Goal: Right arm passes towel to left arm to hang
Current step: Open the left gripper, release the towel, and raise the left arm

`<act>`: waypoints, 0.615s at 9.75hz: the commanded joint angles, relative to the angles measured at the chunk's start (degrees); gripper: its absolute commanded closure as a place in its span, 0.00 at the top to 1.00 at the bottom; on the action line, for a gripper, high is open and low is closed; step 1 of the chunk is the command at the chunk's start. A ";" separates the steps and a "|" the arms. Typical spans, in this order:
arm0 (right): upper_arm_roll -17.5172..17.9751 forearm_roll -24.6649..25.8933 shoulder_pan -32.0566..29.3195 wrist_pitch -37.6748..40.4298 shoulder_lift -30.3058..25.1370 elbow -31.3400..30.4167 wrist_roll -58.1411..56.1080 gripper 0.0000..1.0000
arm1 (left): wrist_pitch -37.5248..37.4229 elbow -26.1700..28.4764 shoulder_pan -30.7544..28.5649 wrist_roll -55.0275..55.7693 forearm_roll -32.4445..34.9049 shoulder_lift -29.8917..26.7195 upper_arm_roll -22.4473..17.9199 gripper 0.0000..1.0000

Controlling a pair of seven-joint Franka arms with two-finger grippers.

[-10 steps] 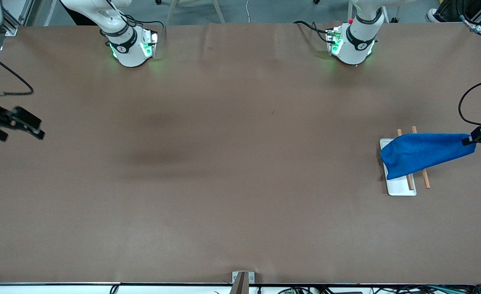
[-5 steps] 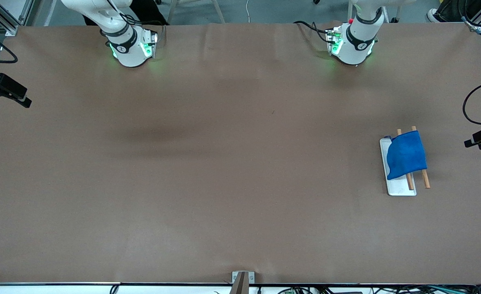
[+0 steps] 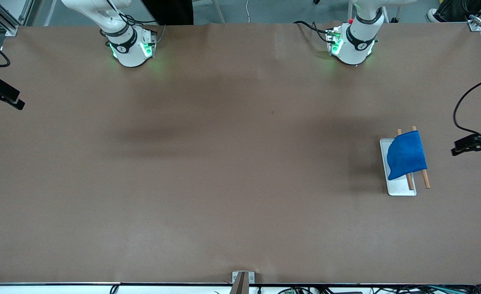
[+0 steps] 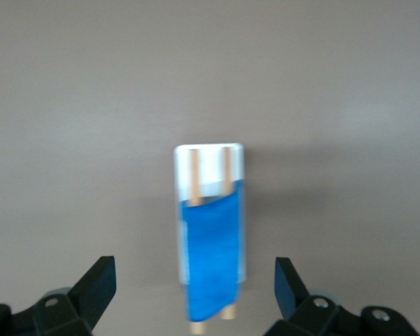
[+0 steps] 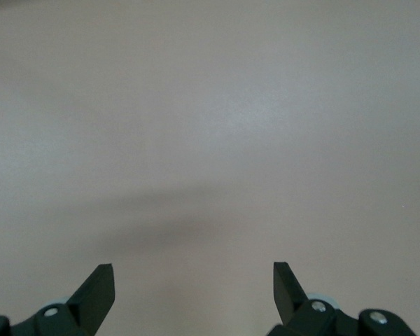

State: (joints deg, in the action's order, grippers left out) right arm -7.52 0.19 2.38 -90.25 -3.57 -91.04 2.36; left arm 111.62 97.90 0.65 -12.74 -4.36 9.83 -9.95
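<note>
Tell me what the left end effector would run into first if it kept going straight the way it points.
Probably the blue towel draped over the rack's wooden bars: it sits centered ahead of the open left end effector. The height is unclear, so it might pass above.

Bright blue towel [image 3: 406, 154] hangs draped over the wooden rack bars [image 3: 425, 178].

A robotics lab: a wide table covered in brown paper [image 3: 224, 163], two white robot arm bases with green lights [image 3: 132, 49] bolted at twelve o'clock, aluminium frame struts [image 3: 3, 18] at the corners, loose black cables [image 3: 465, 106] at three o'clock.
</note>
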 commanded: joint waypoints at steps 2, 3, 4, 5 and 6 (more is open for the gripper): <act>-0.22 0.43 -0.09 -1.86 -0.91 -1.33 -0.17 1.00 | -1.12 6.33 -0.48 10.96 3.13 -8.58 10.09 1.00; -0.13 0.43 -0.62 -1.95 -0.82 -1.24 -0.17 1.00 | -3.92 5.90 -0.48 12.20 3.13 -9.65 12.65 1.00; 0.22 0.43 -1.40 -2.47 -0.73 -0.81 -0.17 1.00 | -7.43 4.16 -0.48 14.30 3.22 -11.05 14.50 1.00; 0.31 0.43 -1.41 -2.48 -0.73 -0.71 -0.17 1.00 | -11.12 0.40 -0.30 16.32 3.22 -10.89 15.04 1.00; 1.01 0.43 -1.93 -2.48 -0.73 -0.71 -0.17 1.00 | -15.07 -3.47 -0.30 16.95 3.13 -10.63 15.66 1.00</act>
State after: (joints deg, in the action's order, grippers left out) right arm -7.71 0.19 1.61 -92.32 -3.56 -91.20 2.34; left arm 100.91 97.90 0.75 3.03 -2.35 -1.91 5.09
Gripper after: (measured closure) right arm 0.000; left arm 0.000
